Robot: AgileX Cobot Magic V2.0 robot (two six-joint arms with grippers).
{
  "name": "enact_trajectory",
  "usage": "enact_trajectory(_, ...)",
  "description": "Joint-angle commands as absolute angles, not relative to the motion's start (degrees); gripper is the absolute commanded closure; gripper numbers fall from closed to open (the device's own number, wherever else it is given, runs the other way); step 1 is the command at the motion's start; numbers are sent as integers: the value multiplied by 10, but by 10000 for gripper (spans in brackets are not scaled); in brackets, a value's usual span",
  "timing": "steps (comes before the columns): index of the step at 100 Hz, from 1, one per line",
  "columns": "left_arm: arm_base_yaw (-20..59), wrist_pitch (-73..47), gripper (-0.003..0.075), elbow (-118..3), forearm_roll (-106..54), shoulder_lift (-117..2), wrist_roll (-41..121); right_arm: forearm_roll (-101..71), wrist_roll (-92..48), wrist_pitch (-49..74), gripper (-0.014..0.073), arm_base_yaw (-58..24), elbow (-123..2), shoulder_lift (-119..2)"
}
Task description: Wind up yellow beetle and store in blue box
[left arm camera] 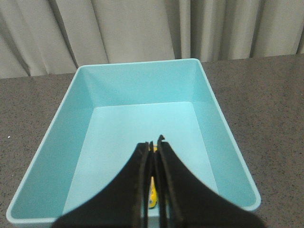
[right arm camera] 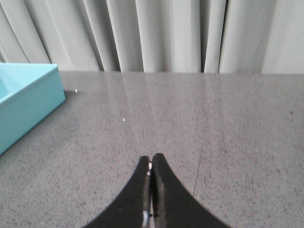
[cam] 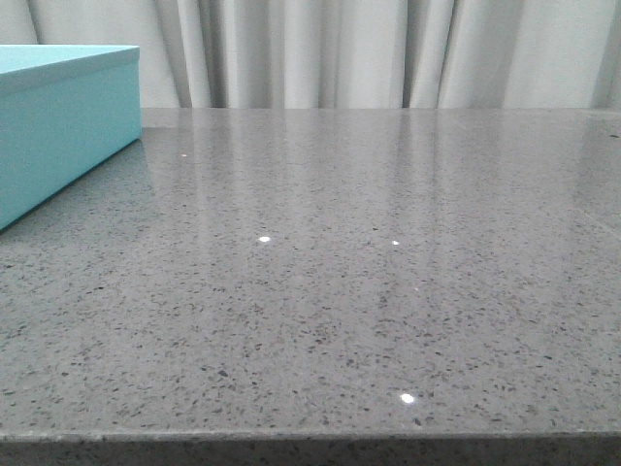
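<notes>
left claw (left arm camera: 154, 142): black fingers nearly together above open light turquoise rectangular box (left arm camera: 223, 128) | small glossy yellow toy beetle (left arm camera: 152, 194): glimpsed beneath claw, grip unclear | right claw (right arm camera: 151, 161): closed, empty, over grey speckled worktop (right arm camera: 228, 142)

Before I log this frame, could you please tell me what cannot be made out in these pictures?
- Small glossy yellow beetle: left wrist view, only a sliver shows behind the left gripper; whether it lies in the box or hangs gripped is unclear.
- Large turquoise-blue box: front view, cut off by the left edge, interior hidden.
- Right gripper: shut, empty; neither arm shows in the front view.
</notes>
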State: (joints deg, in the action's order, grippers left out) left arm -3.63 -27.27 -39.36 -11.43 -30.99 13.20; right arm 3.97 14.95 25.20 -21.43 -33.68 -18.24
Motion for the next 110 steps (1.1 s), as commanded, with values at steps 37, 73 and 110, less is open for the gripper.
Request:
enact_trajectory(37, -37, -206, 741, -269, -130, -160, 134, 71, 142, 131, 660, -215, -257, -88)
enact_trajectory(73, -37, -206, 741, -210, -134, -37, 134, 89, 142, 190, 660, -213, -252, -43)
enact_trajectory(110, -37, -206, 741, -208, -134, -33, 134, 89, 142, 184, 660, -213, -252, -43)
